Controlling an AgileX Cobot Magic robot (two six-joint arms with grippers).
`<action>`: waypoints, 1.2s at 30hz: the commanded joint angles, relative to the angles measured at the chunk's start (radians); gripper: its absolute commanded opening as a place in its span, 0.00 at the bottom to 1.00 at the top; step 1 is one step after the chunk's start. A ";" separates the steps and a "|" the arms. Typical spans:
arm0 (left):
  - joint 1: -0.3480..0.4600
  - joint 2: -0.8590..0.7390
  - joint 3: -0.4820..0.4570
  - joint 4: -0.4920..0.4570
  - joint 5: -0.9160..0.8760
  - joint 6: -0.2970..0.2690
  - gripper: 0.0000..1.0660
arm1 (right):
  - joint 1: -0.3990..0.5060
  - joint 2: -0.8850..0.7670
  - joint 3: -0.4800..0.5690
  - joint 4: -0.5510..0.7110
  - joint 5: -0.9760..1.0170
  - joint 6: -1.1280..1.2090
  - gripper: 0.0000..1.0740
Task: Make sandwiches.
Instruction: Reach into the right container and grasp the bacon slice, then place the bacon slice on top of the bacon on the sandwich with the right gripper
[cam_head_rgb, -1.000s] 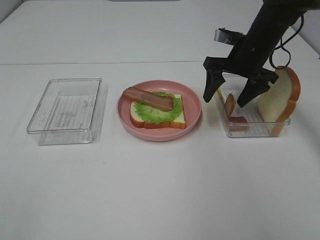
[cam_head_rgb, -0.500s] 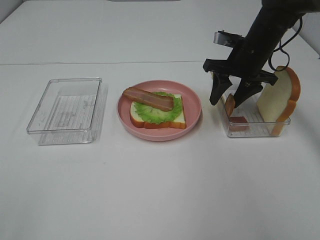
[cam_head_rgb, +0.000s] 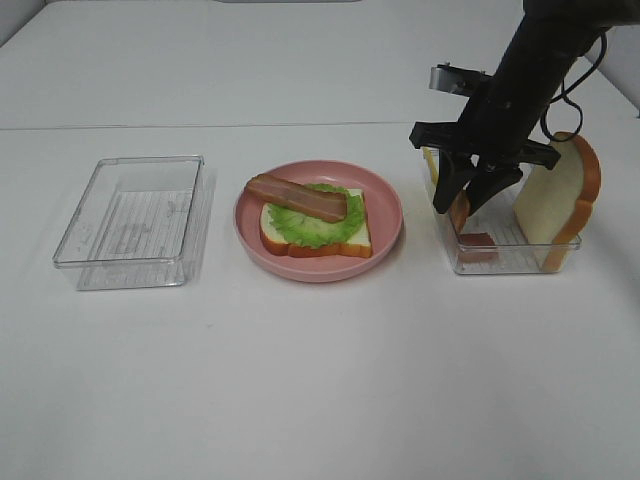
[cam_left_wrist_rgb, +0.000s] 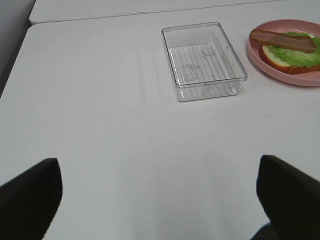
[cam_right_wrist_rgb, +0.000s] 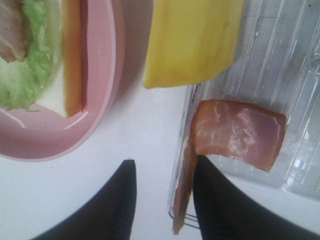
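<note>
On the pink plate lies a bread slice with a green lettuce leaf and a bacon strip on top. My right gripper reaches down into the right clear tray. Its jaws are narrowed around a second bacon strip that stands against the tray's wall. In the right wrist view the gripper still shows a gap on one side of the strip. A yellow cheese slice and a leaning bread slice are in the same tray. My left gripper is open and empty.
An empty clear tray sits left of the plate; it also shows in the left wrist view. The tabletop is white, with a seam running across its far side.
My right gripper's jaws have narrowed around the bacon strip in the right tray and dropped slightly. The left side has not changed.
</note>
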 joint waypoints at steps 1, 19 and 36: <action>-0.005 -0.015 0.002 -0.007 -0.004 0.001 0.92 | 0.003 0.003 -0.004 -0.003 0.009 -0.001 0.34; -0.005 -0.015 0.002 -0.007 -0.004 0.001 0.92 | 0.003 -0.048 -0.007 -0.022 0.043 0.045 0.00; -0.005 -0.015 0.002 -0.007 -0.004 0.001 0.92 | 0.033 -0.271 -0.011 0.383 -0.003 0.003 0.00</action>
